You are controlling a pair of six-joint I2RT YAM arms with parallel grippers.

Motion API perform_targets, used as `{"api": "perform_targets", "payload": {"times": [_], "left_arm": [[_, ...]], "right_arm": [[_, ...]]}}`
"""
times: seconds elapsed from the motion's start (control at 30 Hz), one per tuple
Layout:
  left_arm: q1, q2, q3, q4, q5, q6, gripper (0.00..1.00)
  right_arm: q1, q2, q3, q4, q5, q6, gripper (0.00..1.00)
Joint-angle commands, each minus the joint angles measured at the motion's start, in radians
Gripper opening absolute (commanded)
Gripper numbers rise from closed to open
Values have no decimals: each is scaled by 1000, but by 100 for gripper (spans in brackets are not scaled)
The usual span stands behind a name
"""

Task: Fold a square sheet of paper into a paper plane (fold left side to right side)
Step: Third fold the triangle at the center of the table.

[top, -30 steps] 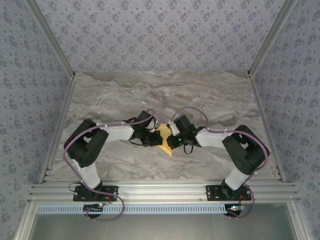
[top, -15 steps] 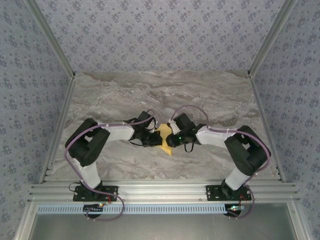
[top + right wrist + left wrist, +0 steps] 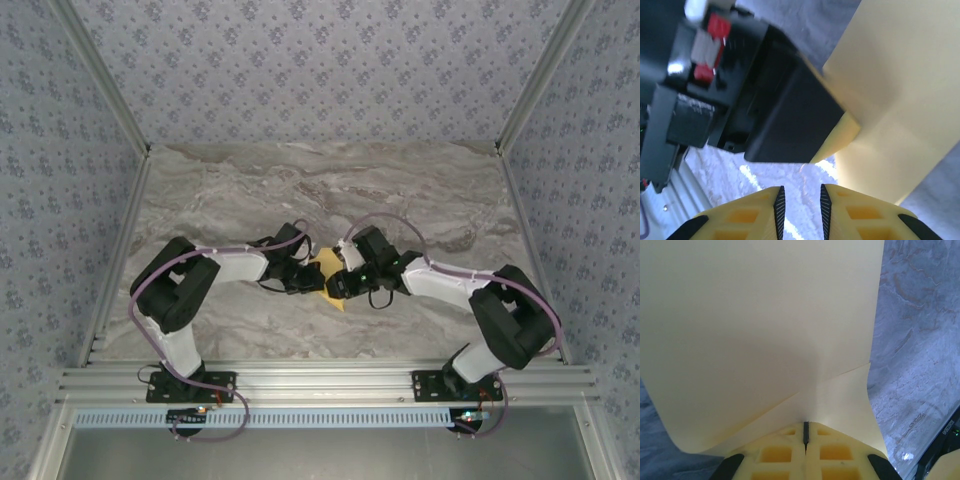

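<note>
The yellow-orange sheet of paper lies folded at the middle of the marble table, between the two arms, with a point toward the near edge. My left gripper is shut on the sheet's left edge. In the left wrist view the sheet rises in front of the closed fingertips of the left gripper, with one layer curling over another. My right gripper stands open just right of the sheet. In the right wrist view the right gripper has only marble between its pads, and the sheet lies to the right.
The marble table stretches behind the arms, bounded by aluminium rails at left and right. The left gripper's black body hangs close in front of the right gripper's fingers.
My right gripper has opened and let go of the sheet, and its arm has risen with the elbow swung to the right. The left gripper stays shut on the sheet.
</note>
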Motion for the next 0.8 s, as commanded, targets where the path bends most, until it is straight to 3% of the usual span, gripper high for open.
{"api": "perform_targets", "payload": {"times": [0.0,0.27,0.77], "left_arm": [[-4,29,-41,-47,-69,-1,2],[-4,34,-40,-47,-70,2,2],[-4,40,-37,-51,-75,5,2]], "right_arm": [[4,44,-2,3,-58,49,26],[23,128,24,-73,-17,16,25],[35,143,28,-154,55,-12,24]]}}
